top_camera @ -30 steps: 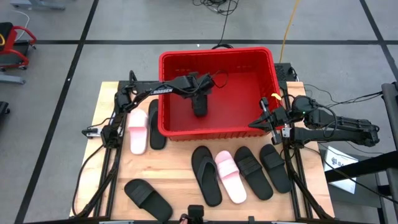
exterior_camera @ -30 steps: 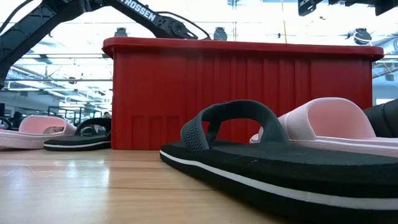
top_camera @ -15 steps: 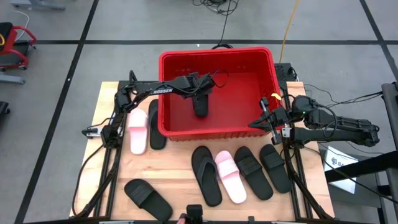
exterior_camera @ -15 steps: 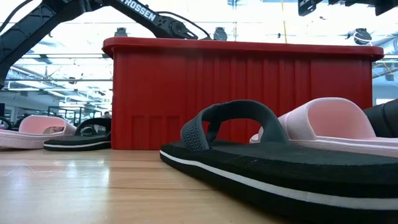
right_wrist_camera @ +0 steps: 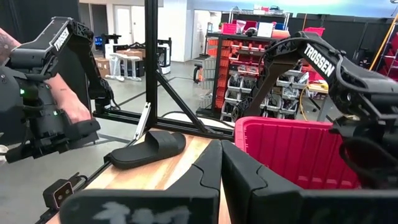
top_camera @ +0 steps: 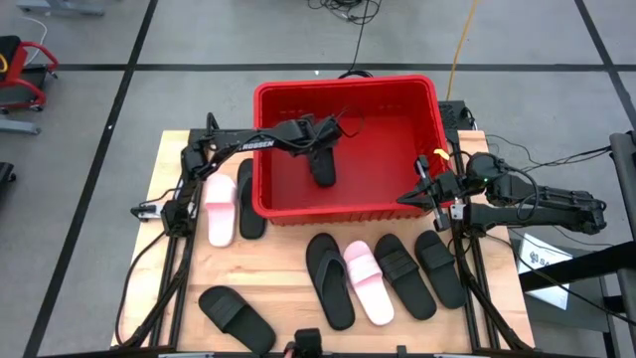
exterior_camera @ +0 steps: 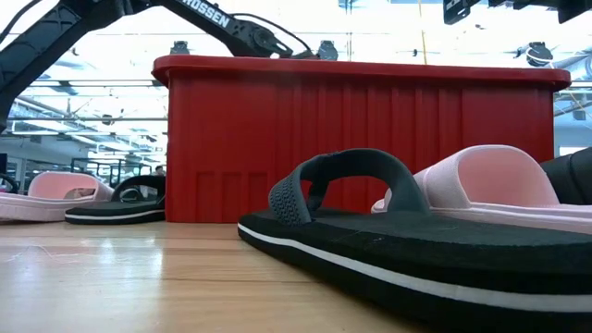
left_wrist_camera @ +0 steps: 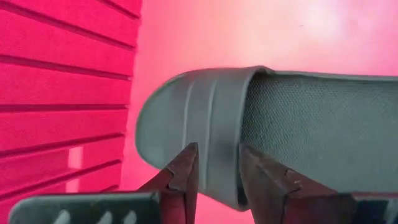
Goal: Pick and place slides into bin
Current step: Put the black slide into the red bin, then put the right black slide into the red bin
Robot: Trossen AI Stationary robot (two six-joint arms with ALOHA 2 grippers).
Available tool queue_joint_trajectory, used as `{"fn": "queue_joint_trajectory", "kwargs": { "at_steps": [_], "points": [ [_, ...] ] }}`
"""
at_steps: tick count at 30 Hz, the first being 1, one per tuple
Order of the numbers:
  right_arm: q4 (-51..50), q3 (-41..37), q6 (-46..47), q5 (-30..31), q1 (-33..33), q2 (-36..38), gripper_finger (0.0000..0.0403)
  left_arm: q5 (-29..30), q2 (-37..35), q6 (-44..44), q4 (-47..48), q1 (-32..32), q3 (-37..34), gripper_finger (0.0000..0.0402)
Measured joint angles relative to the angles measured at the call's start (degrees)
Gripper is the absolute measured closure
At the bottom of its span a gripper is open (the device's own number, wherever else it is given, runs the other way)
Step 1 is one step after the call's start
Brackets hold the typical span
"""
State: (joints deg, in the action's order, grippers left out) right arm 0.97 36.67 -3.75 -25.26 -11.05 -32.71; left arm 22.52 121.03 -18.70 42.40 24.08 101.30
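The left gripper (top_camera: pixel 324 167) reaches into the red bin (top_camera: pixel 347 91), its fingers (left_wrist_camera: pixel 184 175) parted narrowly astride the strap edge of a black slide (top_camera: pixel 323 171) lying on the bin's floor. The right gripper (top_camera: pixel 418 192) waits with fingers pressed together above the bin's right front corner. Two slides (top_camera: pixel 221 209) lie left of the bin, five more in front of it on the tabletop (top_camera: pixel 283 278).

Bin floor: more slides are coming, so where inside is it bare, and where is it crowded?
Inside the red bin, one black slide lies left of centre under the left tool. The floor right of it, toward the right wall, is bare, as is the strip along the front wall. Crowded: around that slide, where the left arm reaches in.
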Motion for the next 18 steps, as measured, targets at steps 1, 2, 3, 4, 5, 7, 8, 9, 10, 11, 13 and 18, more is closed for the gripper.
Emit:
{"fn": "queue_joint_trajectory", "kwargs": {
  "at_steps": [1, 2, 3, 4, 5, 7, 8, 9, 10, 11, 13, 18],
  "points": [
    [0.0, 0.0, -0.06, 0.06, 0.02, 0.0, 0.0403, 0.02, -0.69, -0.04, 0.34, -0.04, 0.0, 0.0291],
    [0.01, 0.0, -0.07, 0.1, 0.01, 0.02, 0.0403, 0.02, -1.31, -0.19, 0.33, -0.2, 0.02, 0.0291],
    [0.04, 0.0, -0.07, 0.28, 0.0, 0.02, 0.0403, 0.04, -2.16, -0.27, 0.32, -0.26, 0.02, 0.0291],
    [0.12, 0.0, -0.09, 1.11, 0.02, 0.0, 0.0403, 0.04, -3.15, -0.29, 0.54, -0.28, 0.02, 0.0291],
    [0.35, -0.02, -0.14, 2.26, 0.02, 0.02, 0.0403, 0.04, -4.19, -0.22, 0.78, -0.35, 0.02, 0.0291],
    [0.44, 0.09, 0.02, 5.56, 0.02, 0.17, 0.0403, 0.06, -6.73, 0.72, 0.76, -0.65, 0.02, 0.0291],
    [0.28, 0.33, 0.06, 7.23, 0.02, 0.22, 0.0403, 0.04, -8.16, 1.55, 0.84, -0.81, 0.02, 0.0291],
    [0.15, 0.83, -0.01, 8.54, 0.02, 0.16, 0.0403, 0.04, -9.87, 2.44, 1.18, -1.01, 0.02, 0.0291],
    [-0.34, 1.56, -0.41, 9.41, 0.02, -0.05, 0.0403, 0.07, -11.35, 3.24, 1.26, -1.41, 0.02, 0.0291],
    [-1.45, 2.47, -1.19, 10.12, 0.02, -0.28, 0.0403, 0.07, -12.94, 4.04, 1.12, -1.77, 0.04, 0.0291],
    [-5.74, 5.14, -3.32, 10.45, 0.02, -0.88, 0.0403, 0.17, -16.28, 5.19, 1.57, -2.78, 0.04, 0.0291],
    [-20.42, 15.16, -4.52, 13.16, 0.57, -3.42, 0.0403, 0.5, -24.38, 7.86, 1.81, -6.1, 0.04, 0.0291]
  ]
}}
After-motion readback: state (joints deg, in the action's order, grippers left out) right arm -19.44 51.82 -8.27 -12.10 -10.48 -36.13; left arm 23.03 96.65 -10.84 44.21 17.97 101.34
